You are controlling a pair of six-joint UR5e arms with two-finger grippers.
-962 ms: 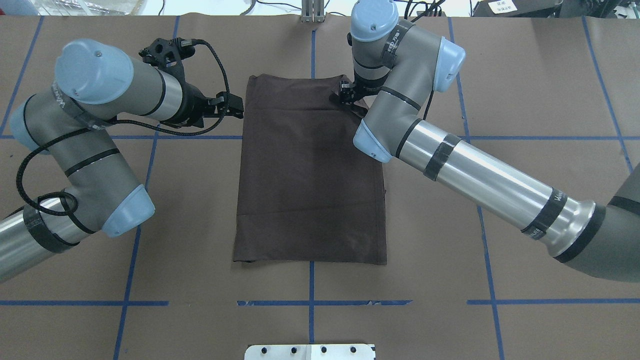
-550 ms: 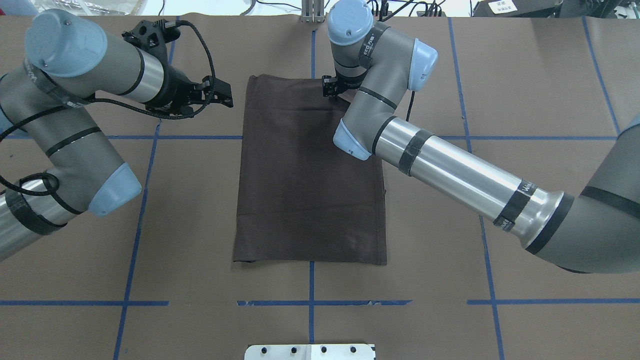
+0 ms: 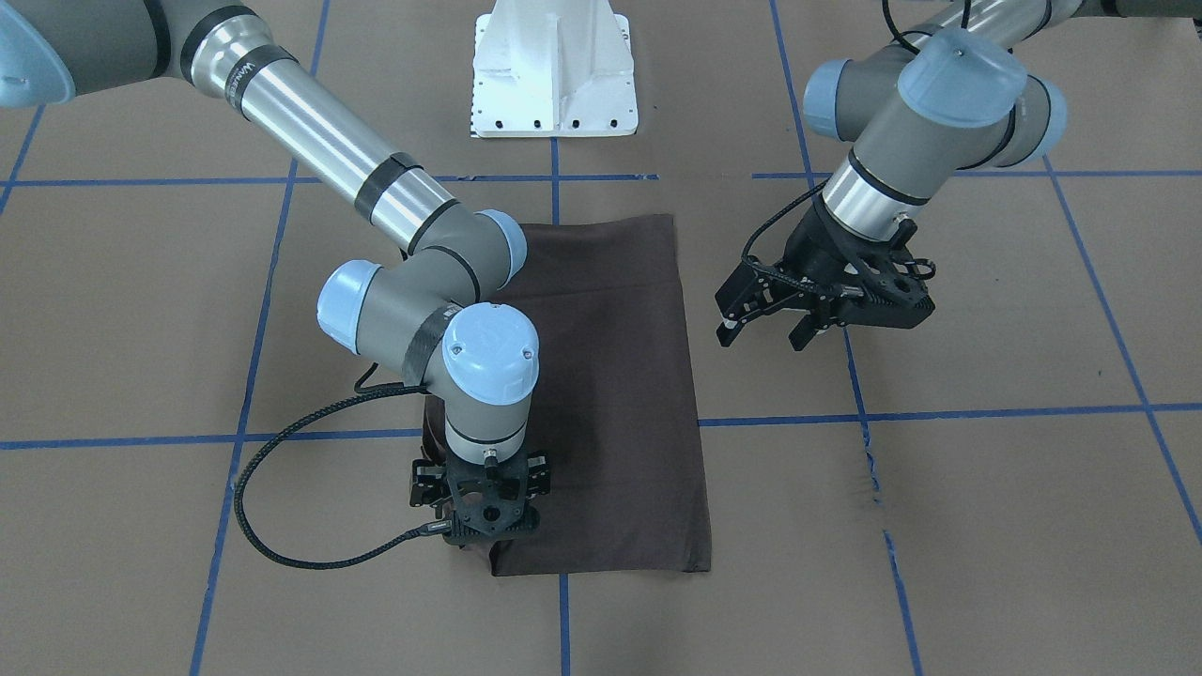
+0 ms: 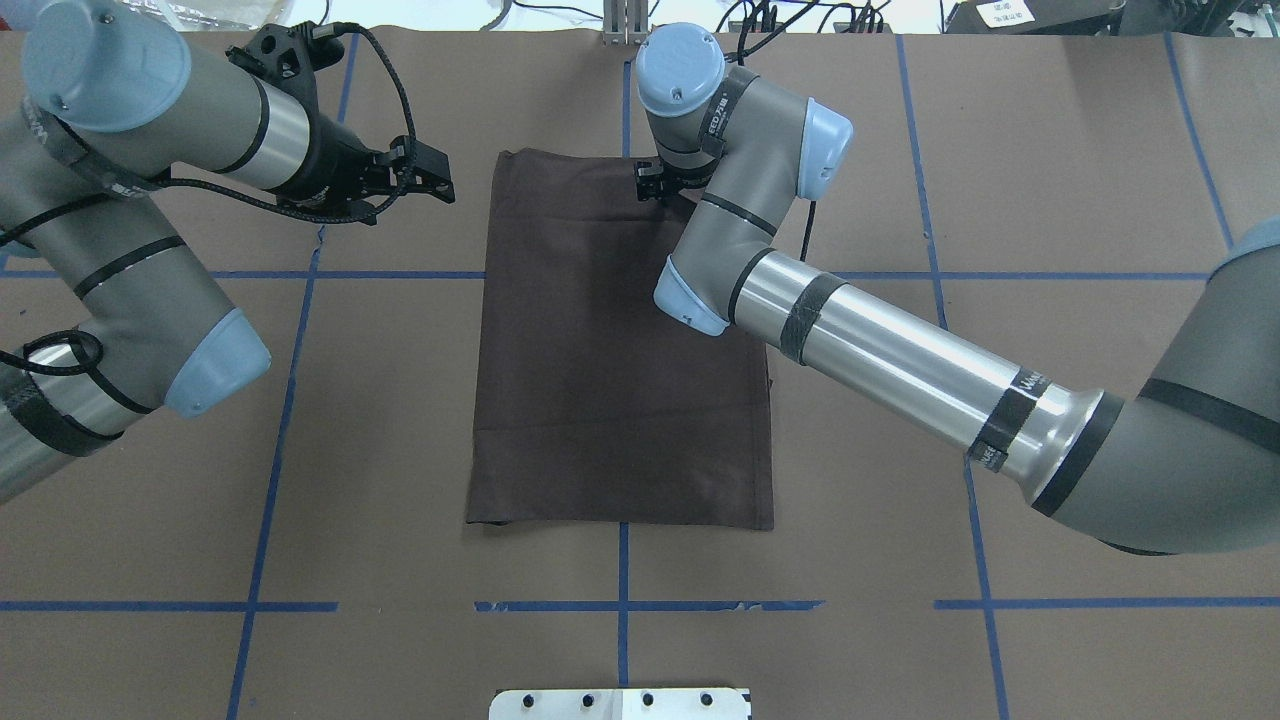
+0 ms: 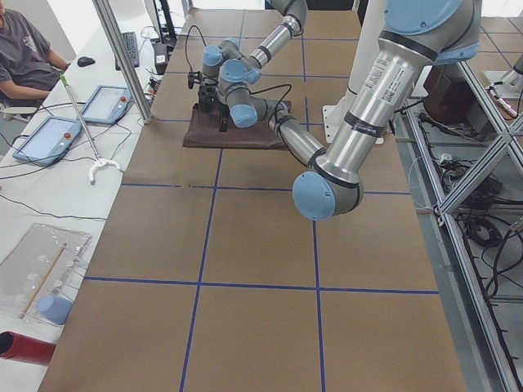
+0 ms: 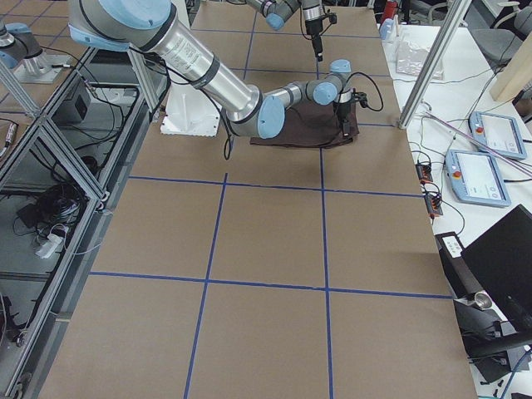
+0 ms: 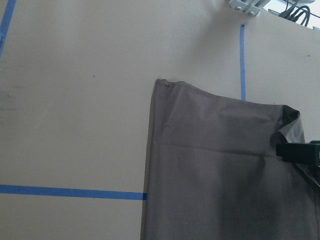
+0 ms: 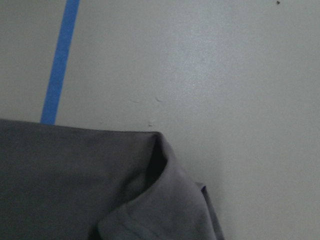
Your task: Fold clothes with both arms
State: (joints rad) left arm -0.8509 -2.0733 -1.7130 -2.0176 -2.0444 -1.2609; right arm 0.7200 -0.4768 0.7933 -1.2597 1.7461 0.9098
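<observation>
Near edge: white pedestal plate (image 4: 620, 703) sat at the robot's side of the bench (image 4: 1050, 150).

T-shirt (image 4: 600, 400) lay flat mid-bench, centred on the blue tape line (image 4: 621, 570), long axis running away from the robot. No sleeves, collar or logo showed, so I read it as already narrowed to a rectangle, with the lengthwise fold still to do.

Far edge, right side: right arm (image 4: 880, 350) reached across the cloth, with the right tool (image 4: 652, 186) down on the far right corner. Its fingertips were hidden under the wrist. The right wrist camera showed the corner (image 8: 165, 200) peaked and rolled up off the bench, but the tool was open, not clamped on that corner.

Far edge, left side: left arm (image 4: 150, 290) held the left tool (image 3: 762, 330) over bare bench just beside the far left corner, clear of the cloth. Jaws were spread, with nothing in them. Its camera looked at that corner, likely lined up for a matching pinch. Lifting both corners together would keep the far edge straight on the way to the near hem.

Risk: one-sided tension skews the rectangle.

Writing: black bands on both arms carried pale lettering, too skewed to read. The white label (image 4: 1005, 12) beyond the bench was also illegible.
</observation>
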